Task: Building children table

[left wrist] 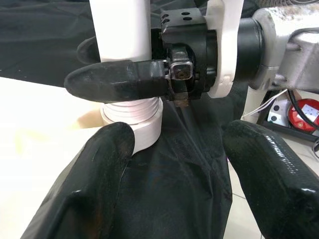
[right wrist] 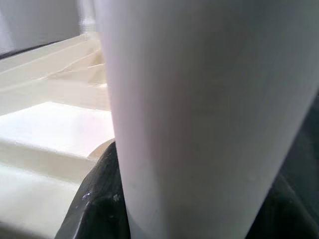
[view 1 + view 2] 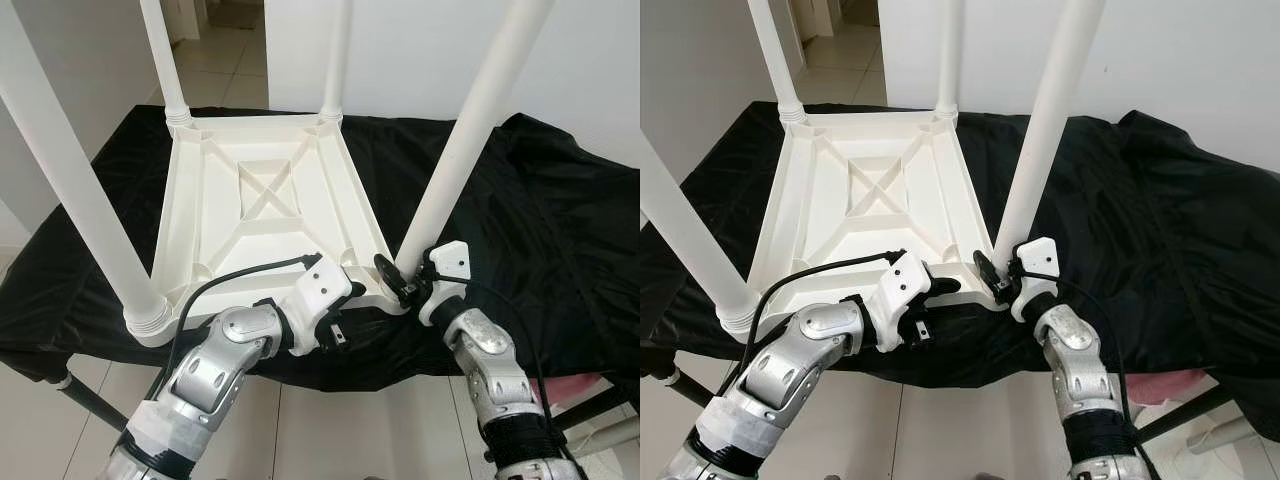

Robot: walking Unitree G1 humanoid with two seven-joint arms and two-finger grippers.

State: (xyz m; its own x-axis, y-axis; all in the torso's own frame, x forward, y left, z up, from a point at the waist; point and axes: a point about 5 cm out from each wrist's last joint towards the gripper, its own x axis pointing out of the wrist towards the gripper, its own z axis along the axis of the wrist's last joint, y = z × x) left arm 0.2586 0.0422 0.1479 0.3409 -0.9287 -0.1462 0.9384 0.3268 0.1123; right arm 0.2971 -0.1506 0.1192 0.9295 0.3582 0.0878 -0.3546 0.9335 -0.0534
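- I see the white plastic children's table lying upside down on a black cloth-covered work surface, its ribbed underside up and 4 round white legs pointing upward.
- My right gripper is at the near right corner of the table, its black fingers closed around the base of the near right white tubular leg, just above the ribbed collar where that leg enters its socket.
- From the right wrist, the leg is so close that I cannot make out much beyond a black finger pressed against it.
- My left gripper sits at the near edge of the table, just left of the same corner; its fingers are spread wide and hold nothing.
- One left fingertip lies just beside the leg's collar; whether it touches I cannot tell.
- The near left leg rises close beside my left arm.
- A red and white object lies on the tiled floor below the surface.
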